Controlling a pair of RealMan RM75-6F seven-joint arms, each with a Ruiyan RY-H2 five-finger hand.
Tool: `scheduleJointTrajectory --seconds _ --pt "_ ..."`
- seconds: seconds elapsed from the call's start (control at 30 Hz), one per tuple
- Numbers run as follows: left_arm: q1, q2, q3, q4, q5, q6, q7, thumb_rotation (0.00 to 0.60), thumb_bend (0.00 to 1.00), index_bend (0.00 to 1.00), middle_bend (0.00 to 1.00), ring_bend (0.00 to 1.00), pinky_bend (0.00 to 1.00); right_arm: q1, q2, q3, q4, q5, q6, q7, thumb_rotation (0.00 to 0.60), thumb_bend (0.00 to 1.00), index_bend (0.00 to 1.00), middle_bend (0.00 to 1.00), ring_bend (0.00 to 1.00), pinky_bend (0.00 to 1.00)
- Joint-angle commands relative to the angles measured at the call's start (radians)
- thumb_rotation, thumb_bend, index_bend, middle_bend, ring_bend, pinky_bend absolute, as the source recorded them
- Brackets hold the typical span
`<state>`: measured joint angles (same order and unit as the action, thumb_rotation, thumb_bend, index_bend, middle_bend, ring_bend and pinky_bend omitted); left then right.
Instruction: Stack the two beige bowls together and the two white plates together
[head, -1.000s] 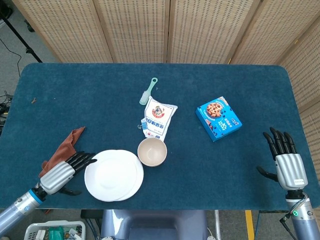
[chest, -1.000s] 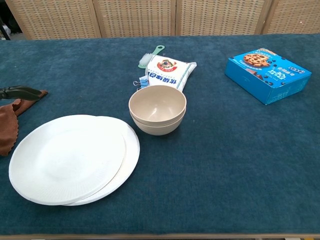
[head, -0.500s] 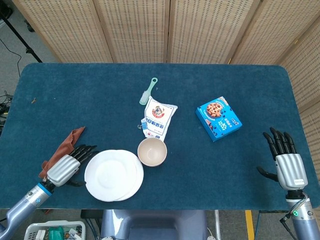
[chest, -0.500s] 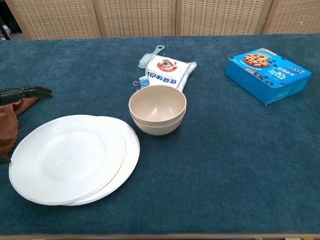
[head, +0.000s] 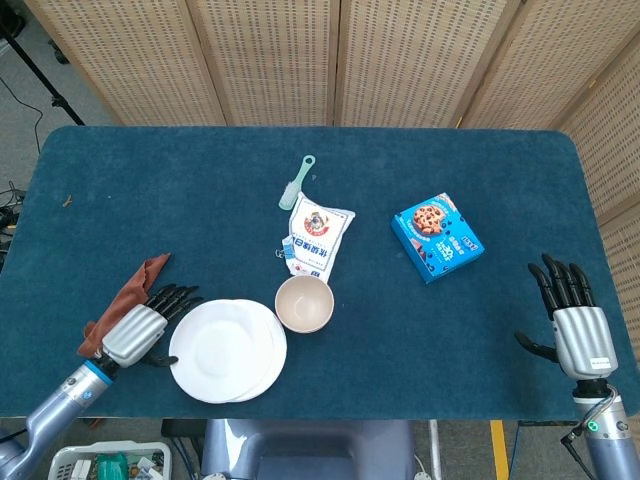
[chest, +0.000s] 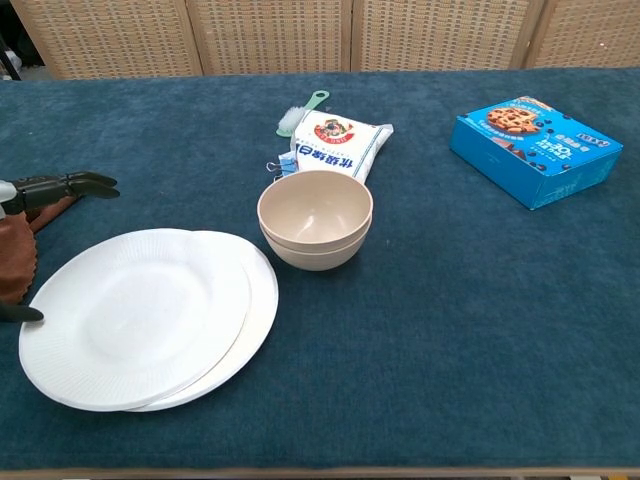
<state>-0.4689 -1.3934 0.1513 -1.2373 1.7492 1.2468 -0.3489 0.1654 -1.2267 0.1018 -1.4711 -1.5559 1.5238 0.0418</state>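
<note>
Beige bowls (chest: 315, 220), 2 of them, sit nested near the table (head: 200, 210) centre, and at their 8 o'clock we see 2 white plates (chest: 150, 315) stacked, the top one shifted slightly left. At the plates' 9 o'clock our left hand (head: 140, 325) hovers empty, fingers spread, beside a brown cloth (head: 125, 295). At 4 o'clock over the table our right hand (head: 572, 320) hovers open, fingers apart. A bag (head: 318, 238), brush (head: 297, 182) and blue box (head: 437, 237) lie behind the bowls.

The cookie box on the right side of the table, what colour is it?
The cookie box is bright blue with chocolate-chip cookies pictured on top; the chest view shows it best.
</note>
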Motion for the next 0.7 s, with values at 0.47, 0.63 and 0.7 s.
scheduleJointTrajectory --seconds 0.47,0.63,0.7 --pt "-0.045 -0.029 -0.015 -0.056 -0.019 -0.087 0.069 0.6 0.07 0.1 0.0 0.0 0.0 -0.002 0.003 0.001 0.002 0.004 -0.001 0.009 0.6 0.0 0.0 0.0 0.0 0.0" --pt "-0.057 -0.032 -0.019 -0.079 -0.03 -0.115 0.094 0.6 0.07 0.1 0.0 0.0 0.0 -0.002 0.003 0.002 0.002 0.005 -0.001 0.011 0.6 0.0 0.0 0.0 0.0 0.0" --pt "-0.062 -0.037 -0.02 -0.085 -0.031 -0.124 0.104 0.6 0.07 0.1 0.0 0.0 0.0 -0.002 0.003 0.002 0.003 0.005 -0.001 0.011 0.6 0.0 0.0 0.0 0.0 0.0"
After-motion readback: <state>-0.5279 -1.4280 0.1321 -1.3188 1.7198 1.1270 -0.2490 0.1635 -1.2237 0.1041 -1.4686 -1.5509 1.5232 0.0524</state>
